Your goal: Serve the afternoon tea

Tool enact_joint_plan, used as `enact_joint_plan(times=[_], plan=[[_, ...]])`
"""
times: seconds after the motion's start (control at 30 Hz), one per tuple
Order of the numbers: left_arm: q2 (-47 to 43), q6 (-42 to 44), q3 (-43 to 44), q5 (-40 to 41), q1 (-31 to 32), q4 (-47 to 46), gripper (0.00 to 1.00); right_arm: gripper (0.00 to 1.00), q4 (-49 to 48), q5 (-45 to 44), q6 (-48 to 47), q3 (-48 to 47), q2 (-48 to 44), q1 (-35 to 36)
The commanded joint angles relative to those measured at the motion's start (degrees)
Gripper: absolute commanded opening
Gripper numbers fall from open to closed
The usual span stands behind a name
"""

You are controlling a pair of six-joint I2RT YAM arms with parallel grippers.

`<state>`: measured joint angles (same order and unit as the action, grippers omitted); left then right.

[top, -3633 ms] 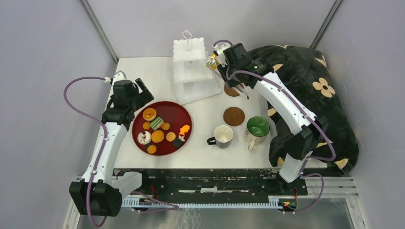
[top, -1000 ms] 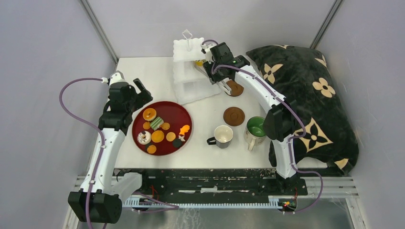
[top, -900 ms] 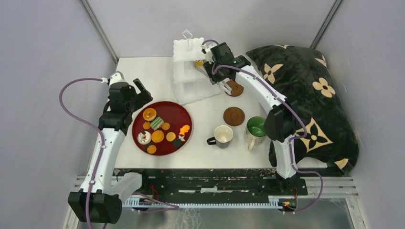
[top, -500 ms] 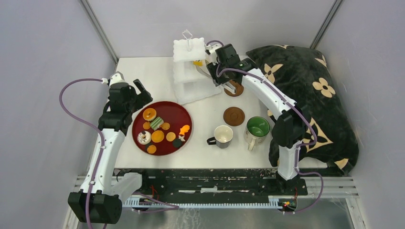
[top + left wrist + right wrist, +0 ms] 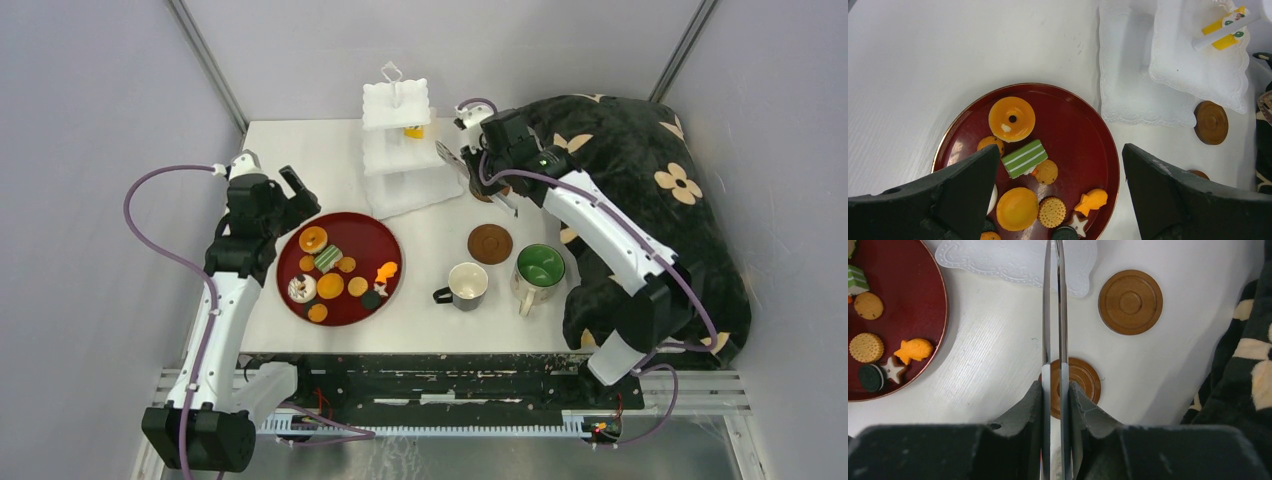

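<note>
The white three-tier stand (image 5: 400, 150) stands at the back with a yellow sweet (image 5: 413, 131) on its middle tier. Orange discs (image 5: 1011, 119), the green striped cake (image 5: 1024, 158) and the star cookie (image 5: 1079, 225) lie on the dark red tray (image 5: 385, 240). No green donut shows. My left gripper (image 5: 1059, 150) is open and empty above the tray. My right gripper (image 5: 1054, 385) is shut on the metal tongs (image 5: 1053, 300), just right of the stand and above two brown coasters (image 5: 1130, 301). Two mugs (image 5: 467, 285) stand at the front.
A black flowered cushion (image 5: 640, 170) fills the table's right side under my right arm. The second mug (image 5: 540, 268), green inside, stands beside the white one. The near coaster (image 5: 490, 243) lies behind the mugs. Grey walls close the back and sides.
My right arm has pulled the tongs back to the right, away from the stand. The yellow sweet they held now sits on the middle tier. The left arm has hardly moved.
</note>
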<state>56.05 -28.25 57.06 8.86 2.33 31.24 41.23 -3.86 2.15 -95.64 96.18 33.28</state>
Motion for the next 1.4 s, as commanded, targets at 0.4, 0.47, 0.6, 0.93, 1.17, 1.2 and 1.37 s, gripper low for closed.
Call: enact_joint_plan(times=[0.4,0.47,0.6,0.93,1.17,1.2,1.37], plan=[[2.0,-8.0,1.8,8.5,-0.4,4.3,0.99,0.16,0.6,7.2,1.7,3.8,-0.7,22.6],[3.3,-8.0,2.3,9.4,-0.5,6.3,0.99,0.16,0.2,5.9,1.7,2.6,2.3,24.8],[2.5,-8.6,0.2,8.5,-0.6,5.9,0.99,0.19,-1.0,3.9,2.9,-0.7,7.5,25.8],[1.6,-7.6,-1.2,8.7,-0.7,5.6,0.99,0.28,0.7,3.3,3.4,-6.2,14.8,25.9],[1.0,-8.0,-1.7,7.5,-0.7,4.5,0.99,0.37,-0.4,6.1,3.5,-4.8,14.3,25.9],[1.2,-7.9,-1.6,7.5,-0.8,4.5,0.99,0.37,-0.4,6.6,3.4,-4.6,14.2,25.9],[1.6,-8.0,-2.1,7.4,-0.8,4.2,0.99,0.4,-1.3,7.3,3.2,-3.4,14.2,26.0]])
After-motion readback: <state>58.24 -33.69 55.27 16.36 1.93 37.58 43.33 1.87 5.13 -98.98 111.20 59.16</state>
